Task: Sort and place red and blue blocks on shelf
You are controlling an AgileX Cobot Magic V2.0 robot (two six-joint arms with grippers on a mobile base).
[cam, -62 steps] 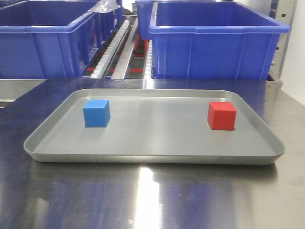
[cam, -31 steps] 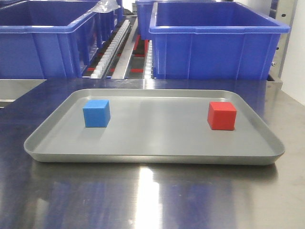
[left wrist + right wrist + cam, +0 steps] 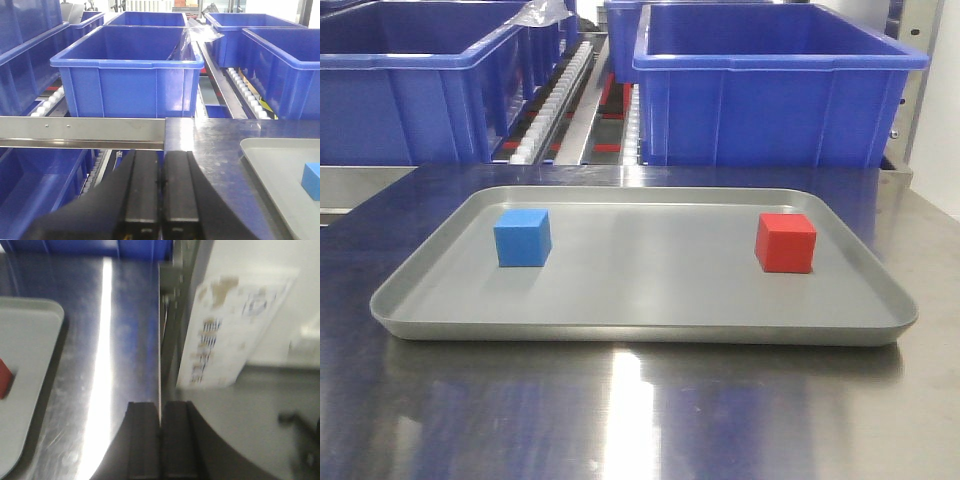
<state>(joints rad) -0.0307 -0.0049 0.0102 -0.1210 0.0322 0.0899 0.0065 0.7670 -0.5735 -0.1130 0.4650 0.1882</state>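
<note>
In the front view a blue block (image 3: 522,237) rests on the left of a grey tray (image 3: 640,325) and a red block (image 3: 786,243) on its right. The shelf (image 3: 80,131) shows in the left wrist view as a steel front rail with white rollers (image 3: 558,95) behind. My left gripper (image 3: 161,156) is shut and empty, hovering over the table's left edge, with the blue block (image 3: 312,181) off to its right. My right gripper (image 3: 160,407) is shut and empty above the table's right edge; a sliver of the red block (image 3: 4,380) lies far left. Neither gripper appears in the front view.
Large blue bins (image 3: 775,85) (image 3: 415,85) stand on the shelf lanes behind the tray. The steel tabletop (image 3: 640,410) stretches in front. Right of the table's edge stands a white panel with a printed label (image 3: 235,325).
</note>
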